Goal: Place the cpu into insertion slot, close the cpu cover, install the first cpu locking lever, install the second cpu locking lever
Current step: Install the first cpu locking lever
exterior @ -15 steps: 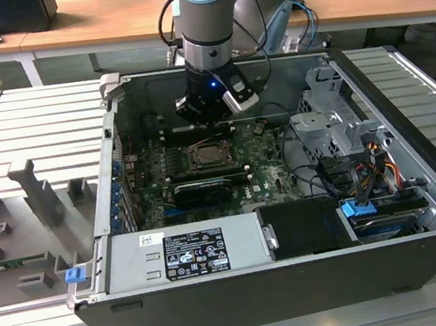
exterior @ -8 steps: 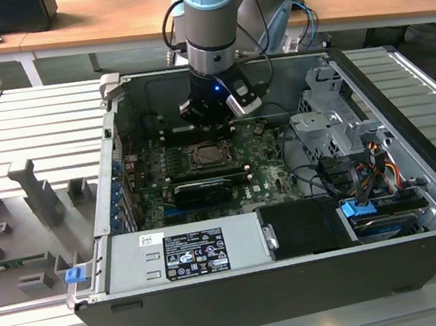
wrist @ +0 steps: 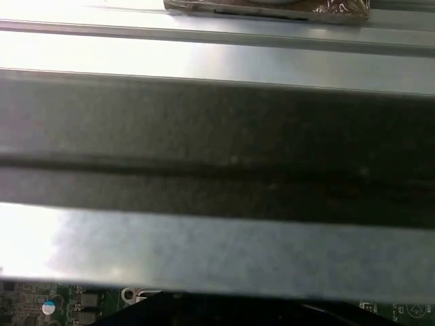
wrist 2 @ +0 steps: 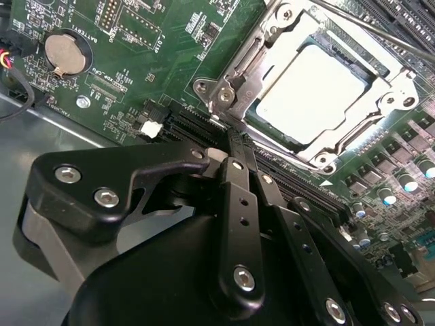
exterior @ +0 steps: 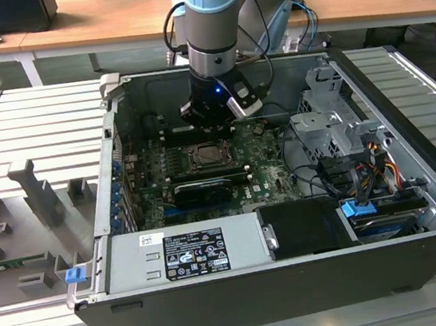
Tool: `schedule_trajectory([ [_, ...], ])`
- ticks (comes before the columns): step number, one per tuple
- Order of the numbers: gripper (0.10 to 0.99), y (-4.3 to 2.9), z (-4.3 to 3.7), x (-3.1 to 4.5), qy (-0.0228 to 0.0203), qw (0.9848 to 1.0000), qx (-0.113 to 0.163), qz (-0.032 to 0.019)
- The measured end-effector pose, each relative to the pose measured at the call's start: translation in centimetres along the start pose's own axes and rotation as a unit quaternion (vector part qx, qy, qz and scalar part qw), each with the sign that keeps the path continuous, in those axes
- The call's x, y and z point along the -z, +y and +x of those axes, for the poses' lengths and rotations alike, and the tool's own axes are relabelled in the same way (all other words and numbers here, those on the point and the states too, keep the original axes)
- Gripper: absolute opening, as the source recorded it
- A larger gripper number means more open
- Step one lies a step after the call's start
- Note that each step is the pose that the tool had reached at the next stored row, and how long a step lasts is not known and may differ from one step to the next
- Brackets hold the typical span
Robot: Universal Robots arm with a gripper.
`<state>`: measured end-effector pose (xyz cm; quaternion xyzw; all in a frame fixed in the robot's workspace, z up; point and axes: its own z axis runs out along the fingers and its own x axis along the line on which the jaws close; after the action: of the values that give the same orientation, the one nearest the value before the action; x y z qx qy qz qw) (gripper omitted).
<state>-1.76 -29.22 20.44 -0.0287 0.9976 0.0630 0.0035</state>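
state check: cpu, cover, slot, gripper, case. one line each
cpu: seated flat in the insertion slot, pale top showing.
cpu cover: down over the socket, framing the chip.
insertion slot: occupied.
gripper: fingers shut, holding nothing, tips beside the cover's corner.
computer case: lying on its side, side panel off, motherboard exposed.
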Motion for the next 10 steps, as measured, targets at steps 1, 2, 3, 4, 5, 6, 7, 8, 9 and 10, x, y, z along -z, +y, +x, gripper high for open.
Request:
schedule_trajectory([
  [1, 0.106, 0.00, 0.00, 0.04, 0.0000, 1.0000, 0.000, 0.0000],
  [2, 0.106, 0.01, 0.00, 0.07, 0.0000, 1.0000, 0.000, 0.0000],
  [3, 0.106, 0.02, 0.00, 0.09, 0.0000, 1.0000, 0.000, -0.0001],
  [4, 0.106, 0.01, 0.00, 0.09, 0.0000, 1.0000, 0.000, 0.0001],
  [5, 0.106, 0.01, 0.00, 0.08, 0.0002, 1.0000, 0.000, 0.0023],
  [6, 0.106, 0.00, 0.00, 0.02, 0.0004, 1.0000, 0.000, 0.0058],
  [7, 0.106, -0.01, 0.00, -0.03, 0.0006, 1.0000, 0.000, 0.0089],
  [8, 0.106, -0.01, 0.00, -0.05, 0.0007, 0.9999, 0.000, 0.0105],
  [9, 0.106, -0.01, 0.00, -0.08, 0.0007, 0.9999, 0.000, 0.0115],
  [10, 0.106, -0.02, 0.00, -0.11, 0.0007, 0.9999, 0.000, 0.0122],
])
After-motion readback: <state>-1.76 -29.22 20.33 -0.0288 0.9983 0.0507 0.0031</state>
